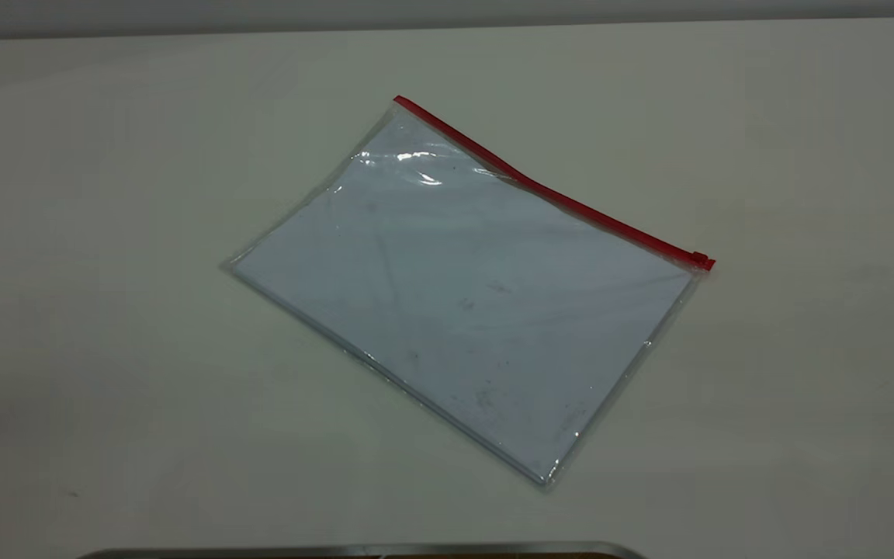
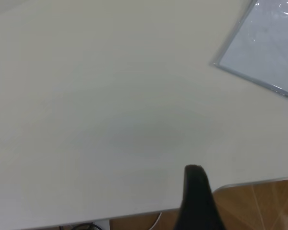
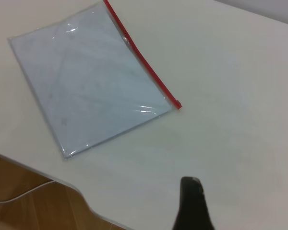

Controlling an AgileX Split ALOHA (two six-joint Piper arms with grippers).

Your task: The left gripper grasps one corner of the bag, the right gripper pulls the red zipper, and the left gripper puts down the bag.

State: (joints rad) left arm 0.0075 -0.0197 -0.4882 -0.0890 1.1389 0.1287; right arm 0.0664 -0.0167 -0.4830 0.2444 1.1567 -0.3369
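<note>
The bag (image 1: pixel 462 295) lies flat mid-table, a clear pouch with white paper inside. The red zipper (image 1: pixel 556 194) runs along its far long edge, with the small slider (image 1: pixel 700 258) at the right end. The corner of the bag (image 1: pixel 399 101) at the strip's other end lies on the table. Neither gripper shows in the exterior view. The left gripper (image 2: pixel 194 201) hangs over bare table near the table edge, well away from the bag (image 2: pixel 269 48). The right gripper (image 3: pixel 192 206) is above bare table, apart from the bag (image 3: pixel 91 76) and zipper (image 3: pixel 144 62).
The white table (image 1: pixel 105 233) surrounds the bag on all sides. A cutout in the table's front edge shows in the exterior view. Wooden floor (image 2: pixel 259 206) shows past the table edge, also in the right wrist view (image 3: pixel 19 196) with a white cable.
</note>
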